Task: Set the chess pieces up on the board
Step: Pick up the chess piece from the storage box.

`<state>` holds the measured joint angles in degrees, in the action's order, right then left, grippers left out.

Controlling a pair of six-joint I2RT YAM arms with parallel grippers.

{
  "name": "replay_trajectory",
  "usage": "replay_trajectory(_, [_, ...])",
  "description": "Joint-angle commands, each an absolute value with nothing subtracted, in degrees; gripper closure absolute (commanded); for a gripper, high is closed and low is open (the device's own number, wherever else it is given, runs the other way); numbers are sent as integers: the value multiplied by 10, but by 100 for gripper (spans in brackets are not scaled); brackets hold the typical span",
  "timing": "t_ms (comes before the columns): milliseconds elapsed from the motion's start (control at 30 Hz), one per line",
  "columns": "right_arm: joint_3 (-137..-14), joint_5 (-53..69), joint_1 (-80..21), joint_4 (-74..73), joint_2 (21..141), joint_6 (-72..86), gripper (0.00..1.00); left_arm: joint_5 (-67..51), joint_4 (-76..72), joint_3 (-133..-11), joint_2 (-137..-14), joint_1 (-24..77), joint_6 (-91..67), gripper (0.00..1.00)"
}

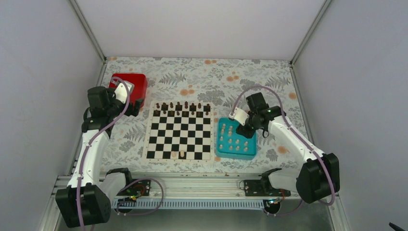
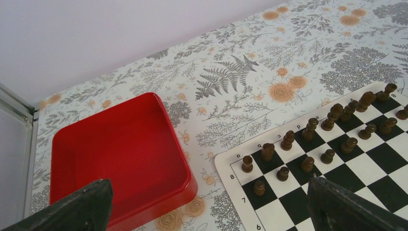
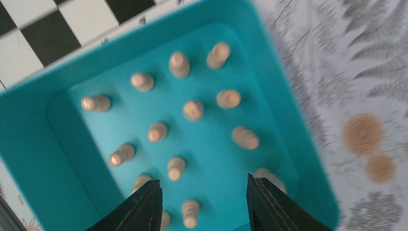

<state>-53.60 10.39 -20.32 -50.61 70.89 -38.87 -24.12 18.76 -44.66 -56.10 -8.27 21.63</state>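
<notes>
The chessboard (image 1: pixel 179 144) lies mid-table. Dark pieces (image 1: pixel 180 108) fill its two far rows, and two light pieces stand on the near row. To its right, a teal tray (image 1: pixel 251 144) holds several light pieces (image 1: pixel 233 137). My right gripper (image 1: pixel 243 129) hovers over that tray, open. In the right wrist view the gripper (image 3: pixel 202 204) is above the standing light pieces (image 3: pixel 194 110), gripping none. My left gripper (image 1: pixel 137 107) is open between the red tray (image 1: pixel 137 86) and the board's far left corner. It (image 2: pixel 207 214) holds nothing.
The red tray (image 2: pixel 115 149) is empty and sits left of the board (image 2: pixel 226 166). Dark pieces (image 2: pixel 308 130) stand close to the board's far edge. White enclosure walls surround the floral tablecloth (image 1: pixel 250 82). The teal tray's wall (image 3: pixel 33 144) rises beside the board edge.
</notes>
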Motion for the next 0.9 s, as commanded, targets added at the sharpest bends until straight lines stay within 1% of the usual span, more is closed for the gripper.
replay_trajectory(0, [-484, 100, -190, -439, 710, -399, 54, -253, 182, -442, -548, -86, 214, 0])
replay_trajectory(167, [-454, 85, -180, -385, 731, -394, 54, -250, 183, -440, -543, -87, 214, 0])
replay_trajectory(400, [-449, 79, -173, -344, 769, -396, 54, -248, 182, -438, -542, -89, 214, 0])
replay_trajectory(867, [-463, 95, -156, -312, 831, -406, 55, -256, 181, -439, -546, -92, 216, 0])
